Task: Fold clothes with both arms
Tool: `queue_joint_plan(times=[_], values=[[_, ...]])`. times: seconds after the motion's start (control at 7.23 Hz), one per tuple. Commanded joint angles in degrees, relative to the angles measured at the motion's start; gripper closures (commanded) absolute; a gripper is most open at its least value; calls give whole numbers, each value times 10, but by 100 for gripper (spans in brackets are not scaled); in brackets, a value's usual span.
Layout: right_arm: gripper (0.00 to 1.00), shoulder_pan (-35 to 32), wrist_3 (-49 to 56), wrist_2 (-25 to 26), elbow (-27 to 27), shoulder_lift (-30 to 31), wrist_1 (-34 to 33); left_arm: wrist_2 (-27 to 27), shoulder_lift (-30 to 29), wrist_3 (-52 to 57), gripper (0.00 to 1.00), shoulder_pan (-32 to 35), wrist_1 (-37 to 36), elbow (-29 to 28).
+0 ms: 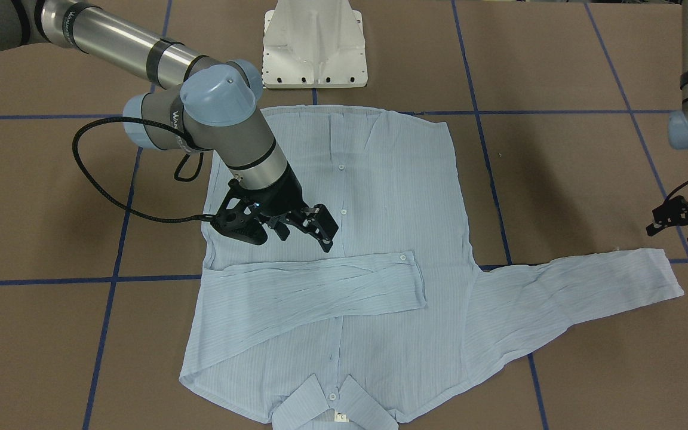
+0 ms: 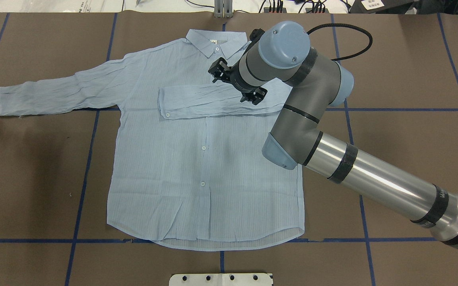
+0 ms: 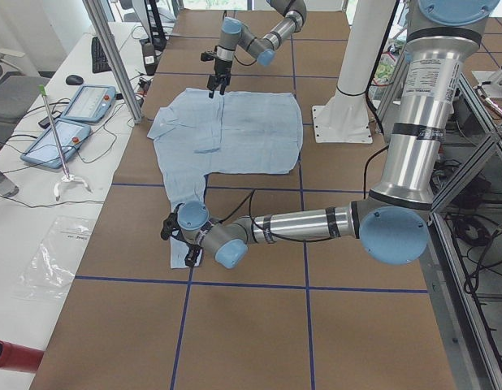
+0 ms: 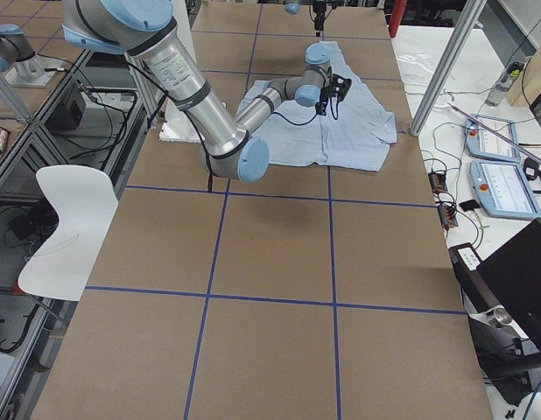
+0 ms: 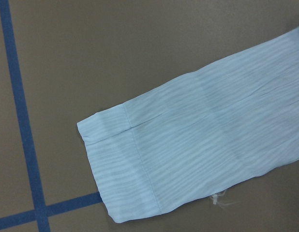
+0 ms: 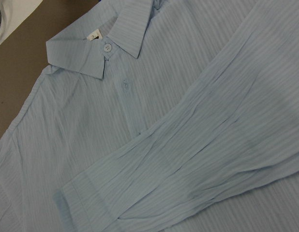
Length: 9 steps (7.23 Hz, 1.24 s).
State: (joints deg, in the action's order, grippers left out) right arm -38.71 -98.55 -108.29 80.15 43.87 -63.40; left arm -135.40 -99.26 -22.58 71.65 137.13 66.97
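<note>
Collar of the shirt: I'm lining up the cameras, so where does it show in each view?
Exterior front-facing: collar at bottom centre.
Overhead exterior: top centre.
Exterior left: small, at the shirt's left end.
Exterior right: tiny, at the shirt's right end.
Left wrist-mounted: not in it.
Right wrist-mounted: upper left.
Shared landmark: the folded sleeve lying across the chest, just hem-side of the collar.

Under the right tool (image 1: 287, 233) lies only the flat shirt, with clear air between. Bare table (image 1: 559, 179) lies open around the left tool (image 1: 678, 224), with the outstretched cuff (image 1: 660, 272) near it.
</note>
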Motion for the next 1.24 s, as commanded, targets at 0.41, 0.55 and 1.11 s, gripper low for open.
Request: queue_joint_plan(times=[0.41,0.55,1.11], values=[[0,5,2,5,2,2,1,10,-30,-80,12,-27,14,-53],[0,5,2,6,4,2,1,9,-30,-80,20,-27,13,-54],[0,7,1,8,10,4,2,11,-21,-72,22,-26,15,-56]])
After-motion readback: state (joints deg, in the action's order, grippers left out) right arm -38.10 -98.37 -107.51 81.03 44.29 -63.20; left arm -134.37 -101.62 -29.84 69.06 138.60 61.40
